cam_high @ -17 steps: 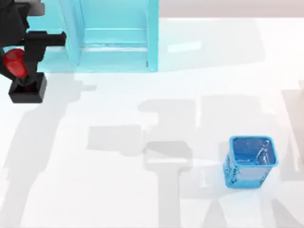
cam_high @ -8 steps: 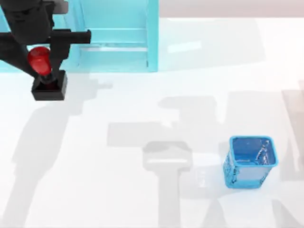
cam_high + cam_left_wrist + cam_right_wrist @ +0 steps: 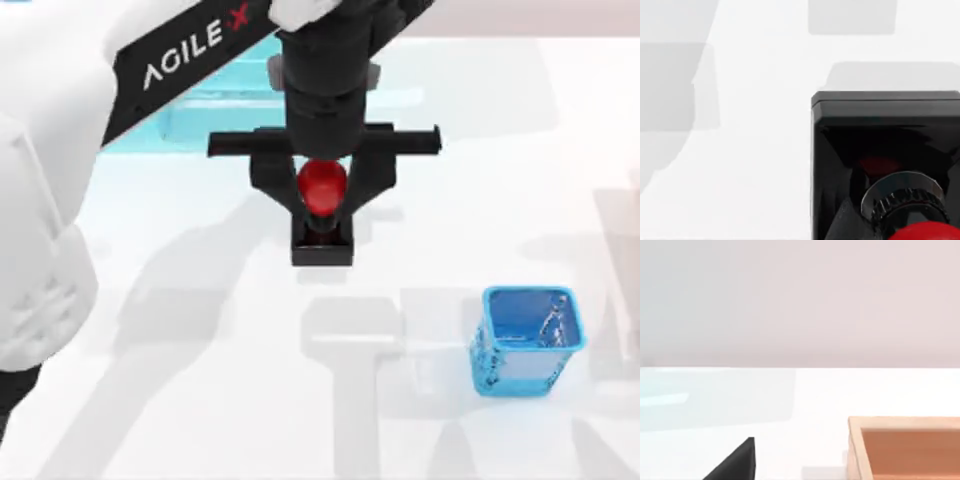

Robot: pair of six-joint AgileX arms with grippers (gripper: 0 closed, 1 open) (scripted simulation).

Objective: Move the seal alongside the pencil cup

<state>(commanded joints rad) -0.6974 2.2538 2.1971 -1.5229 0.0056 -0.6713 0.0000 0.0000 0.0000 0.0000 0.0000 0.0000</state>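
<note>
Top view puts the seal (image 3: 322, 210), a small stamp with a round glossy red knob on a black square block base, a little left of the bench's middle, toward the far half. Its red knob sits between the two black fingers (image 3: 268, 180) of the left gripper (image 3: 322, 192), which are closed in against it from the left and the right, so the gripper has hold of the seal by the knob. Whether the black base touches the bench or hangs above it cannot be told from above. The left wrist view looks down along the seal (image 3: 885, 165): the red knob at the near edge, a ribbed silver collar under it, then the black square base against the white bench (image 3: 740, 150).

The pencil cup (image 3: 525, 340), a small shiny blue square-rimmed cup with tapering embossed sides, stands upright on the near right part of the bench (image 3: 200, 400), well apart from the seal and to its right and nearer.

Behind the left arm, at the far left, stands a large light-turquoise shelf unit (image 3: 225, 105), partly hidden by the white arm marked AgileX.

The right wrist view shows the bench, a pale wall, and the corner of an orange-brown open box (image 3: 905, 450).
</note>
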